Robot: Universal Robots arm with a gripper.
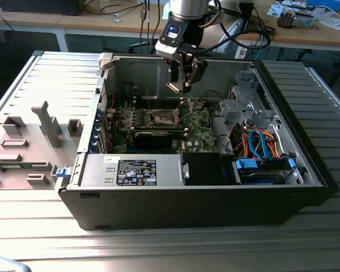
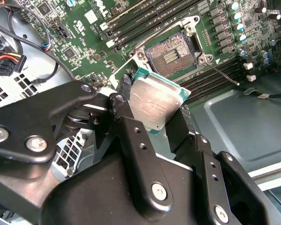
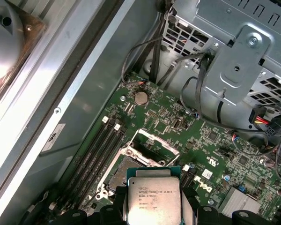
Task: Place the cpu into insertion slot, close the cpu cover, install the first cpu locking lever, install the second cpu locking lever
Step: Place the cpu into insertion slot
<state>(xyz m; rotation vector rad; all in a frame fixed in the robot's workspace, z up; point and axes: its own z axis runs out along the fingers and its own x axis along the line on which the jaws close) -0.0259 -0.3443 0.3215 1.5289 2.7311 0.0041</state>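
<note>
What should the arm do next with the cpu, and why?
Probably ease the cpu down toward the slot, lining it up on the way. The fingers hold it clear above the board, and in the second wrist view the slot sits open and empty, apart from it.

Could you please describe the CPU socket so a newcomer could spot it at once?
Inside the open computer case, look at the green board on its floor. The insertion slot sits mid-board, below the gripper holding the cpu. Unlike the long black memory slots beside it, it is square, with a dark centre and shiny metal rim.
</note>
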